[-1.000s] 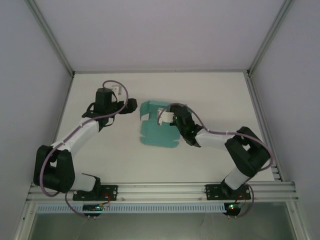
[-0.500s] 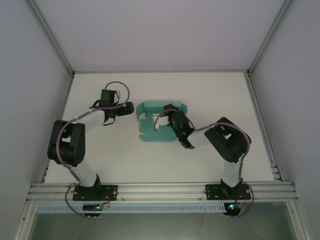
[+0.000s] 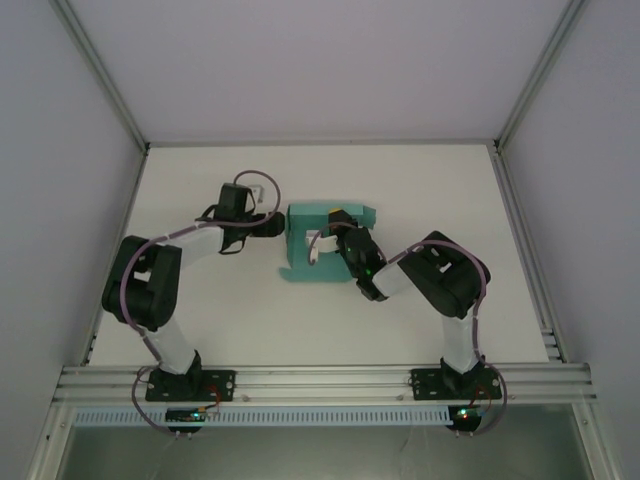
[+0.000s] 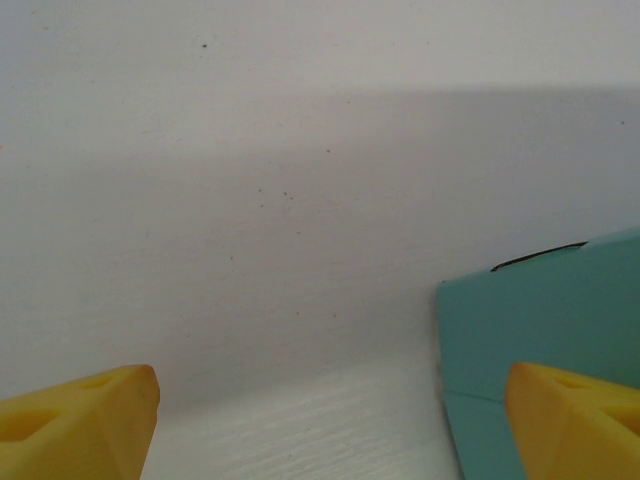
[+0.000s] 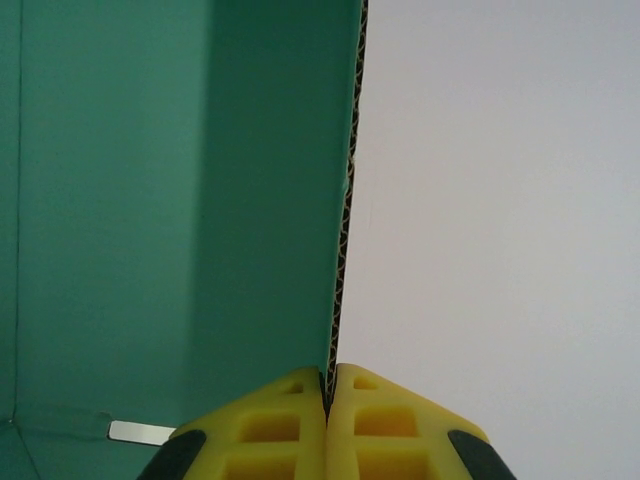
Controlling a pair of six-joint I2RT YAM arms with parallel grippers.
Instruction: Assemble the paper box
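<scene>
Paper box (image 3: 305,265) lies open-side up, wider left-to-right; right jaws pinch one upright wall, left jaws apart.

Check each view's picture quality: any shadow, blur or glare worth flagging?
Top external: even soft light, no glare, box clear. Left wrist: broad soft shadow across the white surface, yellow fingers slightly blurred. Right wrist: sharp; the box's fluted edge is crisp, a darker band shades its inner face.
</scene>
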